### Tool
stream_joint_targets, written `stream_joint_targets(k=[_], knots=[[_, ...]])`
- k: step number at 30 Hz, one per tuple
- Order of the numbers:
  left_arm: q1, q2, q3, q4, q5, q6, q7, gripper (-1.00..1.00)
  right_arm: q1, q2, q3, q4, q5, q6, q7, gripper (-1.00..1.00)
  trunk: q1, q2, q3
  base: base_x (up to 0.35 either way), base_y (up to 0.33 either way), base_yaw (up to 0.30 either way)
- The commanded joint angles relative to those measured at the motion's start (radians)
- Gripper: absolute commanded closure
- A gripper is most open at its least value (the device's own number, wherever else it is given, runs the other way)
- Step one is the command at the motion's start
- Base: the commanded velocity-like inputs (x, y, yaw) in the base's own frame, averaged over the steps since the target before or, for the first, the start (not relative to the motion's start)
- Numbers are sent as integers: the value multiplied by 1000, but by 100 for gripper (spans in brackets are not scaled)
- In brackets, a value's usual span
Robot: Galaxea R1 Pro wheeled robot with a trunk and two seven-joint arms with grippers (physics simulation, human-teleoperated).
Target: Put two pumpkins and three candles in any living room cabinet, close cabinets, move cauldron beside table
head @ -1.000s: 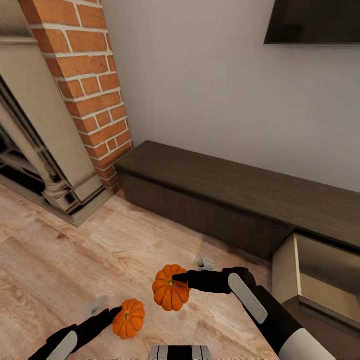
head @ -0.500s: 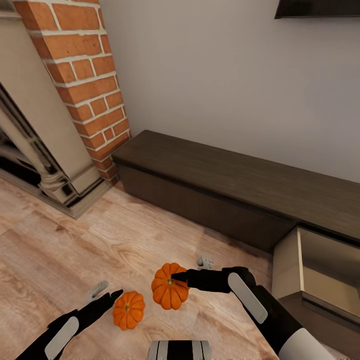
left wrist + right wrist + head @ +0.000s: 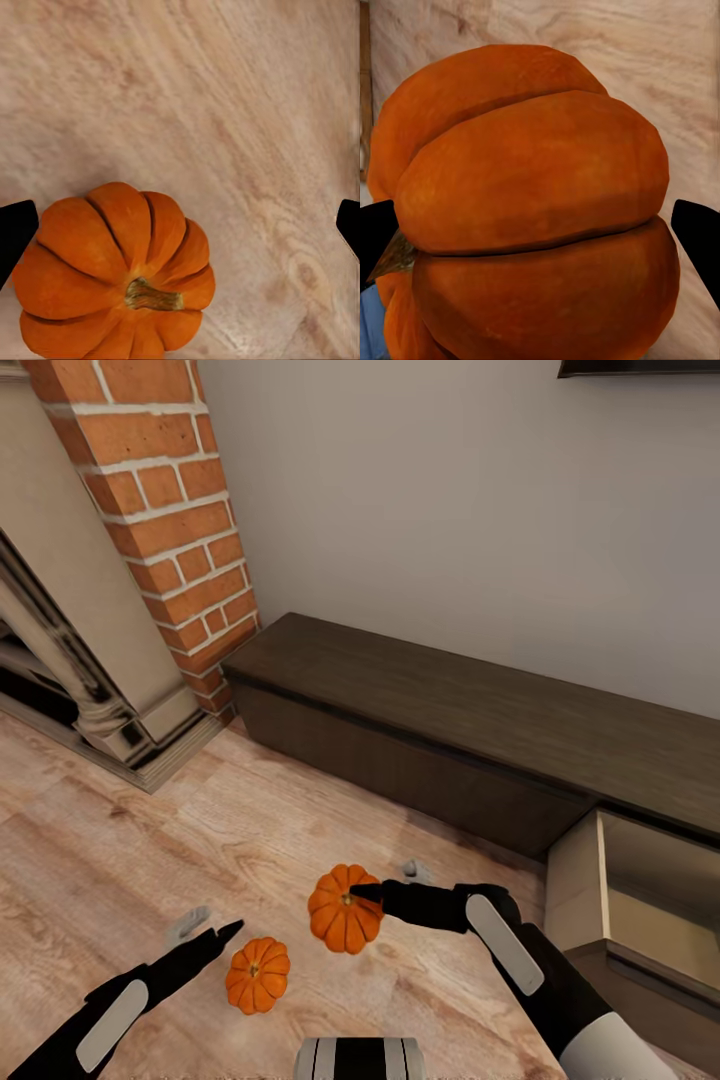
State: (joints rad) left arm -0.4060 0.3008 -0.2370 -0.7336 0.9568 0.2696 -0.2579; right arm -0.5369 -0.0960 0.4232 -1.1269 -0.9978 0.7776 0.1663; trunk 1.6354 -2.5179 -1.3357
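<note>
Two orange ribbed pumpkins show over the wood floor. My right gripper (image 3: 385,882) is shut on one pumpkin (image 3: 345,908), which bulges between the black fingertips (image 3: 375,232) in the right wrist view. The other pumpkin (image 3: 257,974) lies on the floor just right of my left gripper (image 3: 212,930), which is open and apart from it. In the left wrist view that pumpkin (image 3: 112,277) sits toward one finger (image 3: 11,232). The long dark-brown cabinet (image 3: 430,730) runs along the wall ahead, with one beige-lined drawer (image 3: 640,900) pulled open at the right. Candles and cauldron are out of view.
A brick column (image 3: 170,520) and an ornate grey fireplace (image 3: 70,690) stand at the left, their base jutting onto the floor. Bare wood floor (image 3: 200,830) lies between me and the cabinet. A dark screen edge (image 3: 640,368) hangs on the wall above.
My right gripper has risen a little with its pumpkin. My left gripper has moved a little away from the other pumpkin. The view has shifted slightly.
</note>
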Motion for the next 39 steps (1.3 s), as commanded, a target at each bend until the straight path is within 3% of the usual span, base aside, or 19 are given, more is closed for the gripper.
stream_joint_targets(k=[1,12,17,18,23,30,39], knots=[[0,1,-2,-6,9,3,-6,-100,-1,-1,-5,0,2,2,11,100,0,-1,-5,0,0,0],[0,2,1,-40,12,3,-16,-100,4,-12,-70,-54,8,0,98,100,5,-3,-47,0,0,0],[0,10,2,-33,13,3,-17,-100,5,-13,-72,-81,1,0,139,100,7,-4,-67,0,0,0],[0,11,2,-26,12,3,-18,-100,5,-13,-71,-287,0,1,205,100,8,-5,-70,0,0,0],[0,12,2,-6,8,3,-18,-100,5,-13,-71,-308,1,3,251,100,10,-6,-90,0,0,0],[0,13,2,-4,4,3,-22,-100,5,-13,-70,-312,1,3,260,100,13,-7,-117,0,0,0],[0,22,3,-4,8,3,-82,-100,5,-13,-70,-312,0,3,262,100,17,-9,-152,0,0,0]])
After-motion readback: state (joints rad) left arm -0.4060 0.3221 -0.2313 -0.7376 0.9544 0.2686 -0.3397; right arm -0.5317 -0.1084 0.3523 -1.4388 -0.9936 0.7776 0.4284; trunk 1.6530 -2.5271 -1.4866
